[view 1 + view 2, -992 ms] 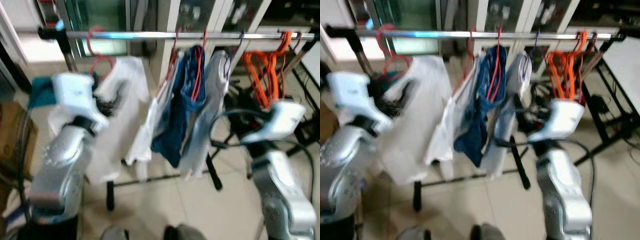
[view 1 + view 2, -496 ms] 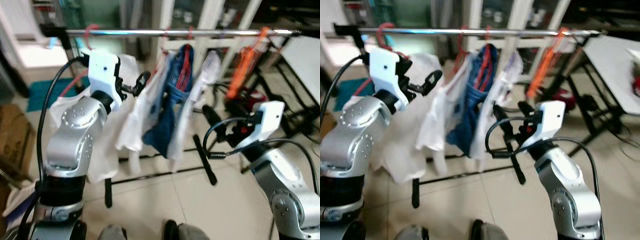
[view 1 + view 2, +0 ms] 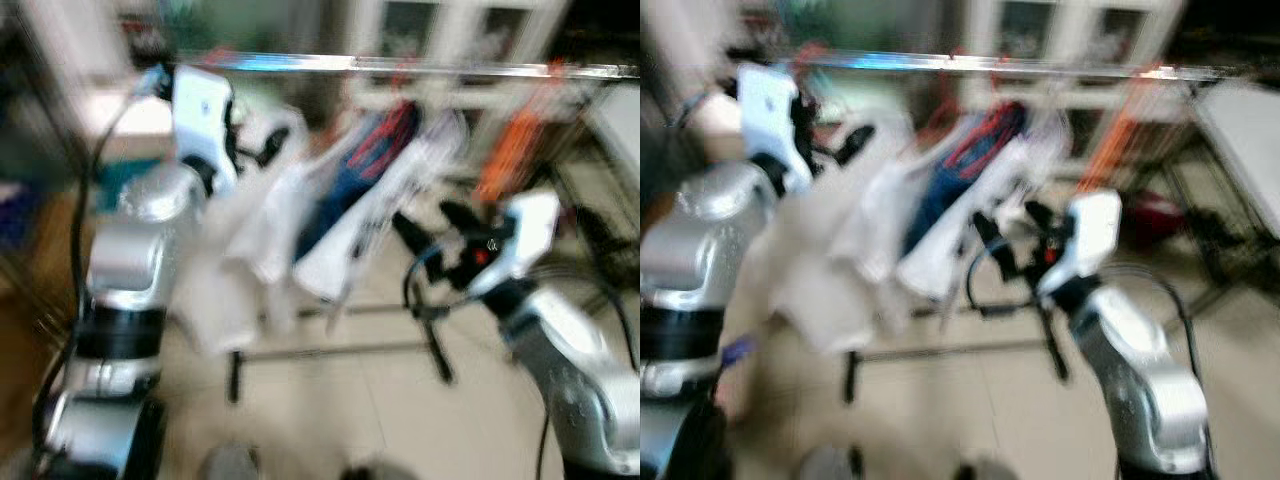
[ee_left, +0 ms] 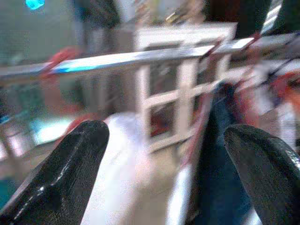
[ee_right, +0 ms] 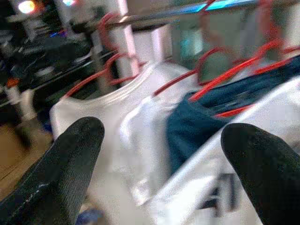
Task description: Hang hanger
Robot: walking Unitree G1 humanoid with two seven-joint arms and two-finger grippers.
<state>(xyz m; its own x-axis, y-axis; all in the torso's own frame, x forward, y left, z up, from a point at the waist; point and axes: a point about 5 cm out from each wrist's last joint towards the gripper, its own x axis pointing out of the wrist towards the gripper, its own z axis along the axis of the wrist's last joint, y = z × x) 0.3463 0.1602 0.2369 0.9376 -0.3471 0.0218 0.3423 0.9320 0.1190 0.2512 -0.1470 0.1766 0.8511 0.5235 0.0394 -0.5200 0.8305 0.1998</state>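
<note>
The eye views are blurred. A silver rail [image 3: 400, 66] runs across the top with clothes on red hangers: a white shirt [image 3: 265, 205], a blue garment [image 3: 350, 190] and another white piece [image 3: 385, 215]. A bunch of bare orange hangers [image 3: 515, 150] hangs further right. My left gripper [image 3: 268, 143] is raised just below the rail beside the white shirt, open and holding nothing. In the left wrist view its fingers [image 4: 70, 173] stand wide apart, facing the rail [image 4: 131, 58]. My right gripper [image 3: 425, 225] is open and empty in front of the clothes, with red hangers [image 5: 220, 70] ahead of it.
The rack's black legs [image 3: 432, 345] spread over the tiled floor. White cabinets [image 3: 450, 25] stand behind the rail. A white table [image 3: 1240, 120] is at the far right, with dark frames beneath it.
The whole picture has shifted and blurred, so the camera has moved. My left gripper has come off the white shirt's hanger and stands by the rail. The right gripper has moved towards the clothes.
</note>
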